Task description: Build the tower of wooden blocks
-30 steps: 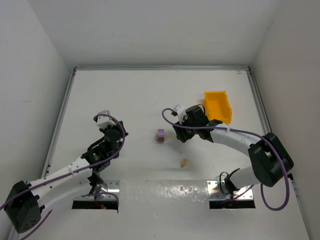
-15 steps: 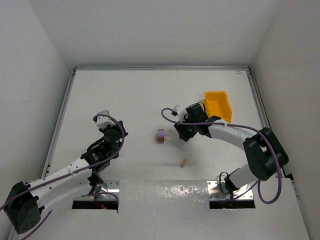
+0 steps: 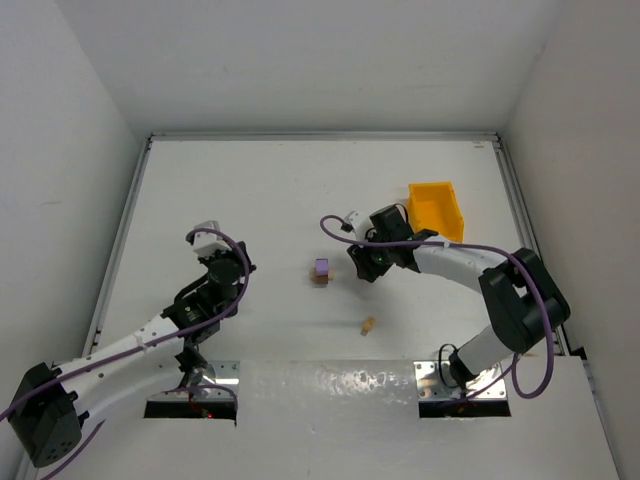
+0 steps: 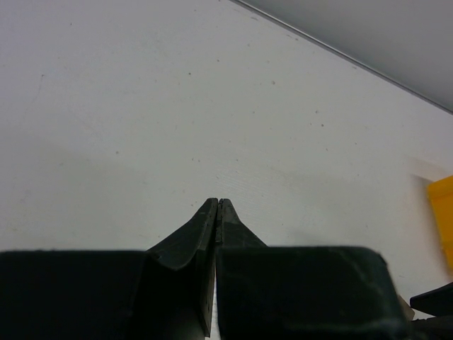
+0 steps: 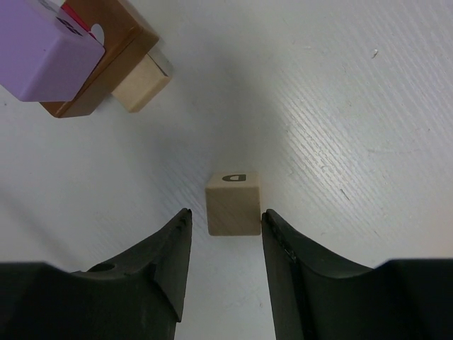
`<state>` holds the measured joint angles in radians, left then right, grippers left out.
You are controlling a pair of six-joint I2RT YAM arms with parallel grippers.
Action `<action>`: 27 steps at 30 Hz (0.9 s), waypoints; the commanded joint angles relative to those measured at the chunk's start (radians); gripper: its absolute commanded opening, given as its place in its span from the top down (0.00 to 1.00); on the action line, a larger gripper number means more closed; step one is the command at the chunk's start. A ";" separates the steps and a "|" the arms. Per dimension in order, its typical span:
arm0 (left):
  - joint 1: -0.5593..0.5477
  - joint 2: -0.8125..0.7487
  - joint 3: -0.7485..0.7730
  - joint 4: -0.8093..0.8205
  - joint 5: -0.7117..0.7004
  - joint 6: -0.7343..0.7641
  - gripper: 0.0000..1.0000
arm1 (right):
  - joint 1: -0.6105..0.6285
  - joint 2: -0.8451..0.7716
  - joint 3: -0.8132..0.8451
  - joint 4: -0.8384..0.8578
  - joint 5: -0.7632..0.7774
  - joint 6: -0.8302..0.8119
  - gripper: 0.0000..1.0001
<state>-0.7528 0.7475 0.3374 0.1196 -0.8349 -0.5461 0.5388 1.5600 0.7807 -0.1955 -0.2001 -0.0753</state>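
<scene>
Straddling pale cube (image 5: 233, 205) beside block stack (image 5: 78, 71).
Spread, not gripping, at right gripper (image 5: 226, 216); clenched empty at left gripper (image 4: 217, 205).

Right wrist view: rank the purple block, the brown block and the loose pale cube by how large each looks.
1. Purple block, though cropped by the frame.
2. Brown block, partly hidden beneath the purple one.
3. Loose pale cube, smallest.
Camera distance differs, so true sizes stay unsure.
</scene>
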 commanded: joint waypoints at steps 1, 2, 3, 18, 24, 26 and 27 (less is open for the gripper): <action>-0.010 0.003 0.023 0.029 -0.012 0.011 1.00 | 0.000 0.011 0.043 0.027 -0.032 -0.001 0.57; -0.010 0.004 0.023 0.031 -0.013 0.009 1.00 | 0.000 0.014 0.046 0.024 -0.035 -0.001 0.57; -0.010 0.004 0.022 0.031 -0.015 0.009 1.00 | 0.000 0.021 0.048 0.021 -0.030 -0.001 0.56; -0.010 0.010 0.023 0.032 -0.013 0.009 1.00 | 0.000 0.060 0.068 0.005 0.030 -0.003 0.62; -0.010 0.007 0.023 0.032 -0.012 0.009 1.00 | 0.000 0.054 0.071 0.008 0.036 0.008 0.70; -0.010 0.007 0.023 0.032 -0.012 0.009 1.00 | 0.000 0.048 0.071 0.010 0.042 0.018 0.71; -0.010 0.009 0.025 0.031 -0.009 0.009 1.00 | 0.000 0.037 0.071 0.010 0.048 0.025 0.73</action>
<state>-0.7528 0.7593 0.3374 0.1200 -0.8356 -0.5465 0.5388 1.6173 0.8177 -0.1970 -0.1654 -0.0689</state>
